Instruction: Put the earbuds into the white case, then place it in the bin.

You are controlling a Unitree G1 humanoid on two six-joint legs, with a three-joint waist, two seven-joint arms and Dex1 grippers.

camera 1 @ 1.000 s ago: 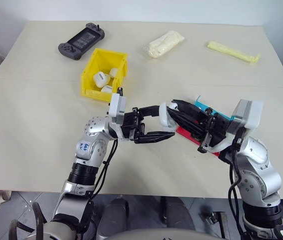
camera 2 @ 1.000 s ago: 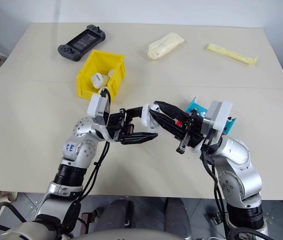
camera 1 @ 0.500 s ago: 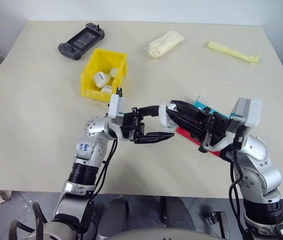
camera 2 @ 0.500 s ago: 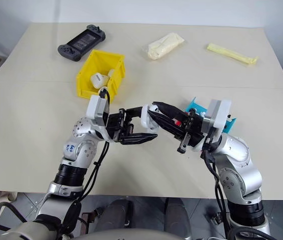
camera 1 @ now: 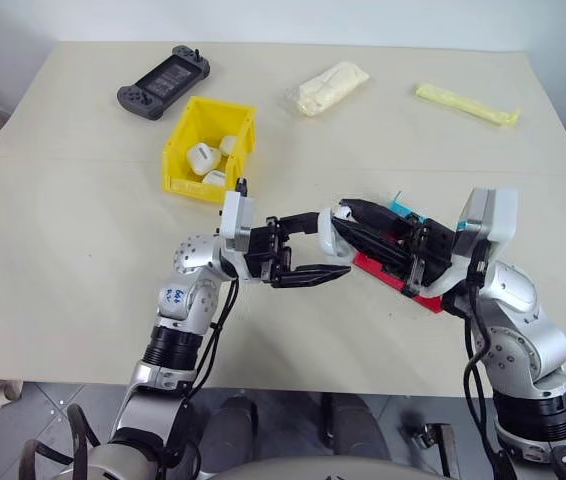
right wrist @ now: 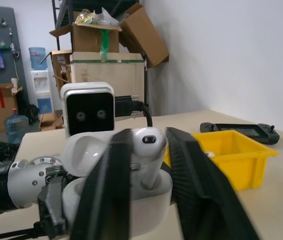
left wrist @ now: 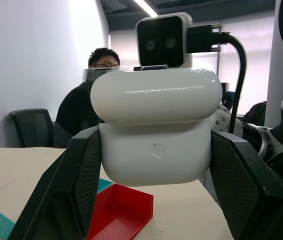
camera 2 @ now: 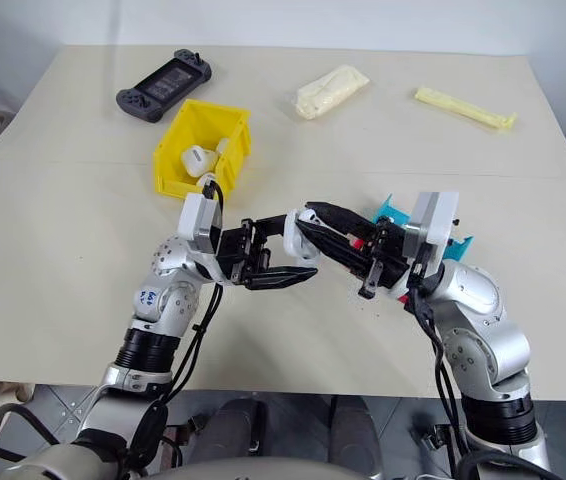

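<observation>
The white case (left wrist: 156, 130) hangs above the table's middle, lid up, with my left gripper (camera 1: 335, 243) shut on its two sides. My right gripper (camera 1: 355, 218) reaches in from the right to the case's open top. In the right wrist view one of the earbuds (right wrist: 147, 142) stands upright at that gripper's tip. Its stem is down in the case's body (right wrist: 146, 200), in front of the raised lid (right wrist: 84, 147). The yellow bin (camera 1: 185, 185) stands further back on the left with small white items (camera 1: 203, 156) inside.
A red and blue tray (camera 1: 378, 272) lies on the table under my right forearm. Along the far side lie a dark game controller (camera 1: 163, 82), a cream plastic bag (camera 1: 331, 87) and a yellow strip (camera 1: 466, 103). A seated person (left wrist: 89, 105) shows beyond the table.
Both grippers have stayed at the case above the table. The right wrist has rolled a little.
</observation>
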